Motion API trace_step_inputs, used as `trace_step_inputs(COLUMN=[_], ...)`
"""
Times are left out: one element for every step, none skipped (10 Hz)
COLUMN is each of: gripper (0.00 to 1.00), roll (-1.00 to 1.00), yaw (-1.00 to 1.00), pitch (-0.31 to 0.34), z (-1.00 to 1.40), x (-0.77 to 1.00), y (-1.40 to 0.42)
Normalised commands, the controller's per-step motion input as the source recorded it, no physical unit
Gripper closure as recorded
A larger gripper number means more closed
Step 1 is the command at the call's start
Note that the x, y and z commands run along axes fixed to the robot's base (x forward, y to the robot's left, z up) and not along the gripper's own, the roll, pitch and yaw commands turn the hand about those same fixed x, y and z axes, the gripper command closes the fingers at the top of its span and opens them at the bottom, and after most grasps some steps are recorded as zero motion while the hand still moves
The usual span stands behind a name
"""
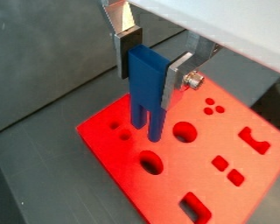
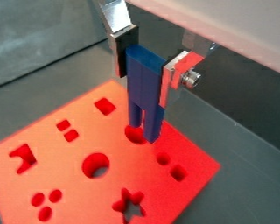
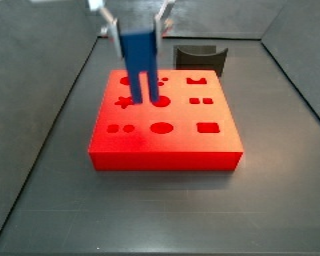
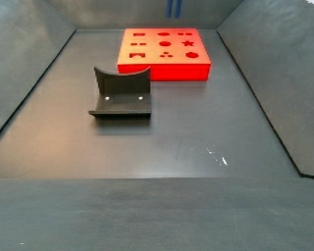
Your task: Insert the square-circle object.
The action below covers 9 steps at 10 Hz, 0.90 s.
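Between the silver fingers point(image 1: 127, 37) of the gripper point(image 1: 150, 59), clamped at its blocky upper part: the square-circle object point(image 1: 147, 89), small, blue, upright, two parallel prongs pointing down. Same hold seen in both wrist views, gripper point(image 2: 149, 57) closed narrow on the blue piece point(image 2: 145, 92). Prong tips in the air well above the red block point(image 1: 230, 144), not in any hole. Reaching straight down from above in a side view, gripper point(image 3: 136, 22) over the block's point(image 3: 163, 140) far left part, piece point(image 3: 140, 65) hanging vertical. Beyond the block, near the back wall, dark grey curved holder point(image 3: 200, 56), well apart from the blue piece
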Motion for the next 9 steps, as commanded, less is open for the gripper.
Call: trace_step_inputs(gripper=[1.00,1.00,1.00,1.00,1.00,1.00,1.00,1.00,1.00], roll=[0.03,0.07,0.16,0.20,0.19,0.25,0.31,0.36,0.40], yaw=[0.00,0.00,0.00,0.00,0.00,0.00,0.00,0.01,0.00], pitch=[-0.081,-0.037,0.000,0.000,0.007,0.017,0.046,0.064,0.120], z=[-0.59,-0.39,-0.07,-0.11,-0.12,-0.10,-0.08,-0.06,-0.04], x=[-0.31,-0.35,-0.25,-0.19,-0.14,-0.06,-0.08,-0.07,-0.01], y=[0.00,-0.10,-0.20,-0.27,-0.23,-0.15,-0.09,-0.09,-0.04])
